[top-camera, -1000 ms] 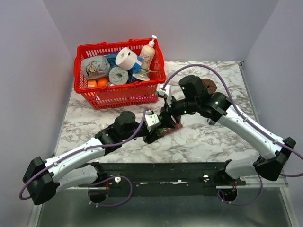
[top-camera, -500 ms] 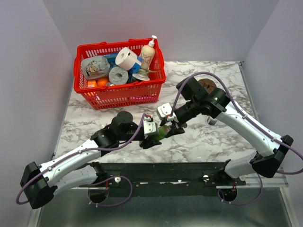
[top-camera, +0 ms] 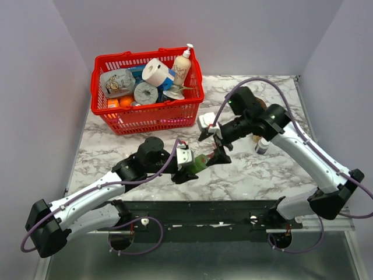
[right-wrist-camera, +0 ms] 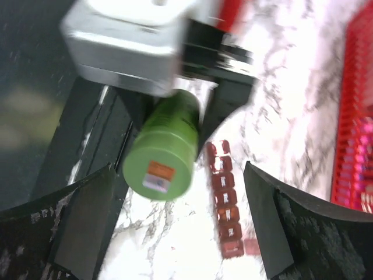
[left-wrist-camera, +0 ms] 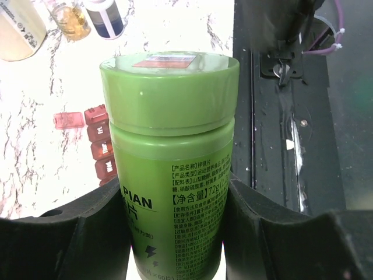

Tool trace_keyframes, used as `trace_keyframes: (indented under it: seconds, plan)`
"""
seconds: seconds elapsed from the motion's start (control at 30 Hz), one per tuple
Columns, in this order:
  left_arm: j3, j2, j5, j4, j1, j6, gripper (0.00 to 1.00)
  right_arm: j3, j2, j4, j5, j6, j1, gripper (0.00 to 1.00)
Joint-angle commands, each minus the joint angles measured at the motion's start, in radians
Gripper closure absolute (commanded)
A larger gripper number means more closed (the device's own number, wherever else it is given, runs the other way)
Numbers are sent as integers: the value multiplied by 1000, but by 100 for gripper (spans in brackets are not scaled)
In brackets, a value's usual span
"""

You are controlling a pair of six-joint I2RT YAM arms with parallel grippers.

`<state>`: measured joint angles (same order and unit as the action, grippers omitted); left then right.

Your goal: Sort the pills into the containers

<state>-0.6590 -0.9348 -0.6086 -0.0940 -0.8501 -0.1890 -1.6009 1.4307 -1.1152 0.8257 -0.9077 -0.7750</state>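
L tool (left-wrist-camera: 175, 233) clamped on green bottle (left-wrist-camera: 169, 134) — R tool (right-wrist-camera: 175, 230) wide open nr its cap.

the green bottle (right-wrist-camera: 166, 149), clamped in the left gripper (left-wrist-camera: 172, 198), sits just in front of the right gripper (right-wrist-camera: 178, 227) and its wide jaws; organizer strip (right-wrist-camera: 224, 201) lies below

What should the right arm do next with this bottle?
Probably ease the right jaws forward and close them on the green lid to unscrew it. The left jaws grip the bottle with its lid on, the right jaws stand open facing it, and the pill strip lies nearby.
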Motion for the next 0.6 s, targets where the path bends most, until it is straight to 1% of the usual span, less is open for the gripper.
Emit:
trace_keyframes:
  seconds: [0.0, 0.03, 0.07, 0.1, 0.17, 0.23, 0.27, 0.37, 0.57]
  plan:
    - [47, 39, 81, 126, -4, 71, 100, 80, -116, 242, 20, 382, 77, 0]
    - [55, 42, 92, 146, -4, 82, 100, 111, -153, 279, 1, 442, 80, 0]
    - [59, 37, 110, 183, -4, 95, 100, 142, -165, 314, 1, 545, 80, 0]
    - [67, 36, 131, 201, -4, 120, 100, 194, -174, 384, -25, 609, 80, 0]
    - [67, 25, 164, 244, -4, 140, 100, 222, -171, 432, -78, 831, 80, 0]
    - [61, 16, 193, 258, -4, 154, 100, 252, -173, 455, -100, 869, 80, 0]
    - [58, 7, 201, 267, -4, 157, 100, 265, -180, 477, -123, 953, 80, 0]
    - [44, -9, 214, 266, -4, 160, 100, 266, -168, 488, -148, 1018, 80, 0]
    - [35, -16, 219, 266, -4, 161, 100, 271, -139, 502, -169, 1021, 75, 0]
